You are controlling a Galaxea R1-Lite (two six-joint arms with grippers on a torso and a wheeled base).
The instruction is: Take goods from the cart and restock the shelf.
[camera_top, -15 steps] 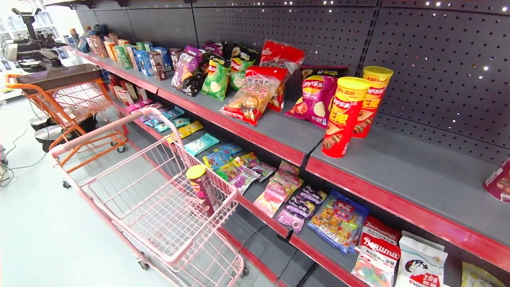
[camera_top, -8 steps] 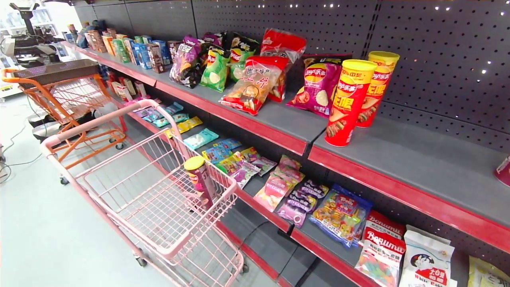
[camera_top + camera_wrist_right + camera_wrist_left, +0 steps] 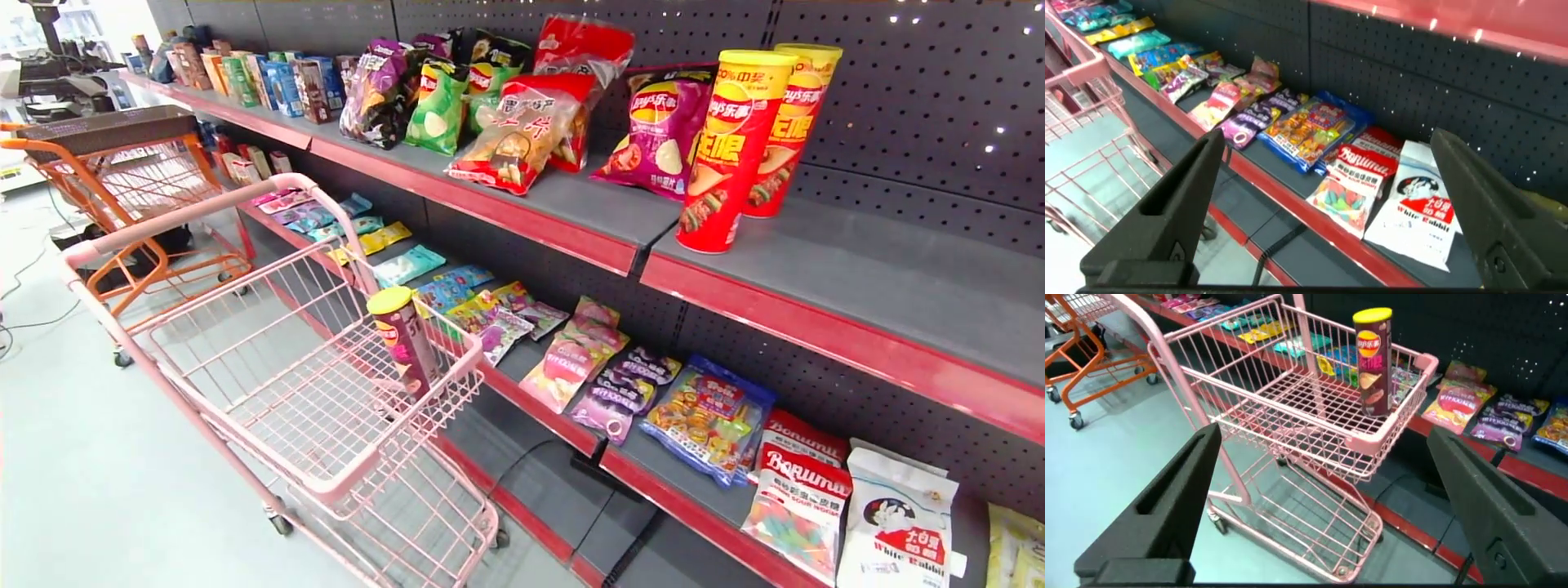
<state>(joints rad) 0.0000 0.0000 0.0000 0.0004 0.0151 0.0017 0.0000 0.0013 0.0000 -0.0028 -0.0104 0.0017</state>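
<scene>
Pink wire cart sat parked alongside the shelving, with thin welded grid walls and a rounded tube handle.

- 1 chip can stood in the cart. It was upright in the front corner nearest the lower shelf and touched the wire wall there. The can was a tall cylinder with a dark maroon-purple printed body and a flat yellow lid. Left wrist view showed the same can, upright against the basket rim.
- 2 similar cans stood on the upper shelf, with red printed bodies and yellow lids. Front can stood near the shelf lip and rear can was just behind it, looking in contact.
- 2 carts in total. The second was an orange cart farther down the aisle, with a brown tray on top.
- 3 shelf levels were visible, with matte grey decks, glossy red front lips and a dark pegboard back.
- Glossy crinkled snack bags leaned in a cluster to the left of the red cans. They overlapped, so the exact count was unclear.
- Flat candy packs lay in rows on the lower shelf. A white bag lay farther along that row, next to red packs.

Left gripper had its black fingers spread wide with nothing held, above and short of the cart. Right gripper was also spread wide and empty, facing the lower shelf.
</scene>
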